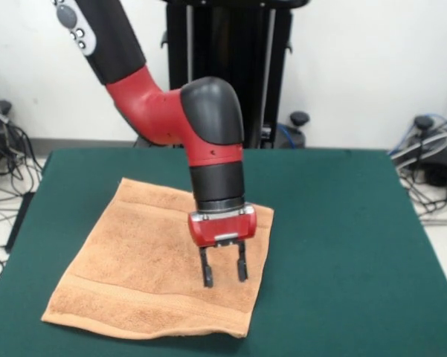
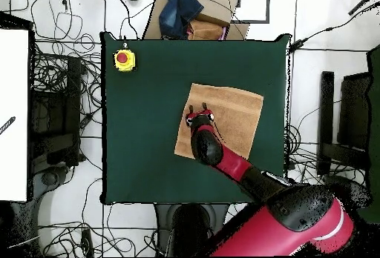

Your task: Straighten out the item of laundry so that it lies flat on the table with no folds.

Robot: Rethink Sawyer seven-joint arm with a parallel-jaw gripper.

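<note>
The light orange-tan terry towel (image 1: 141,260) lies spread out on the dark green table (image 1: 342,245), left of centre in the front view, with a woven band running near its front edge. It looks flat, with only a slight ripple along the front edge. My gripper (image 1: 224,272) points down over the towel's right part, its two black fingers (image 1: 207,271) apart with nothing between them, a little above the cloth. In the overhead view the towel (image 2: 230,114) sits right of the table's centre and the gripper (image 2: 200,112) is over its left edge.
A yellow box with a red button (image 2: 124,59) stands at one table corner. Cardboard and a dark blue cloth (image 2: 185,10) lie beyond the table edge. Cables and equipment surround the table (image 2: 141,136) on the floor.
</note>
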